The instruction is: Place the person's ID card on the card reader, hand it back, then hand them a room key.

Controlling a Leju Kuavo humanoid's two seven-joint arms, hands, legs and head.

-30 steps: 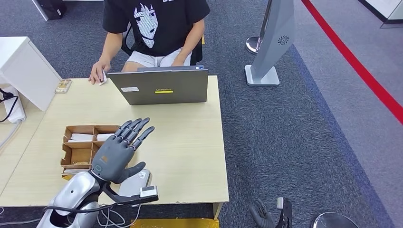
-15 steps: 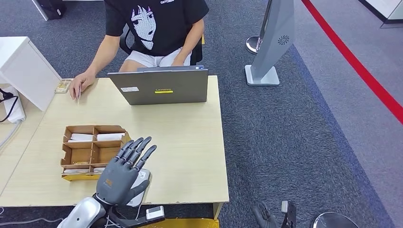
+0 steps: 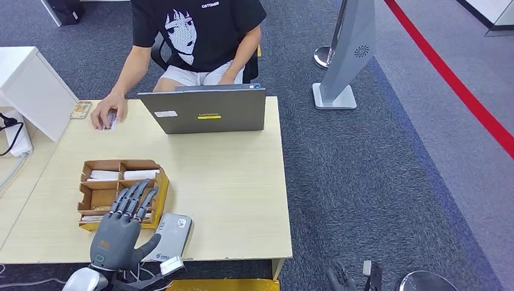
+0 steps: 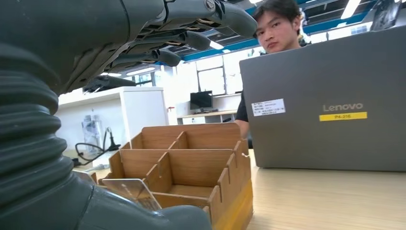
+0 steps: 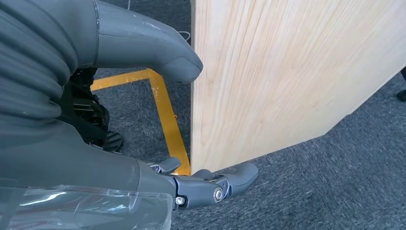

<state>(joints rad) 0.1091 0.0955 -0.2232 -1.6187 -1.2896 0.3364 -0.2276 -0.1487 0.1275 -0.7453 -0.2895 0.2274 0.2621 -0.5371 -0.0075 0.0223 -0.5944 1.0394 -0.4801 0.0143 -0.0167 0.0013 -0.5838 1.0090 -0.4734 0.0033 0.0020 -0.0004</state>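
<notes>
My left hand (image 3: 121, 227) hovers with its fingers spread and nothing in them, over the near right corner of the wooden organizer (image 3: 97, 197). The grey card reader (image 3: 172, 236) lies just right of it at the table's near edge. White key cards (image 3: 140, 174) lie in the organizer's far compartments. The person's hand (image 3: 108, 115) rests on a small card (image 3: 111, 123) at the far left of the table. In the left wrist view my fingers (image 4: 191, 28) stretch above the organizer (image 4: 191, 158). My right hand (image 3: 339, 279) hangs beside the table, holding nothing, its fingers (image 5: 215, 184) loosely apart.
A grey laptop (image 3: 206, 112) stands open at the table's far edge, its lid towards me, with the person seated behind it. A white cabinet (image 3: 30, 91) stands at the far left. A grey kiosk stand (image 3: 348, 54) is on the carpet to the right.
My left hand has drawn back toward me and leftward, from above the table's middle to the organizer's near corner. The person's hand shifted along the far left edge with the card.
</notes>
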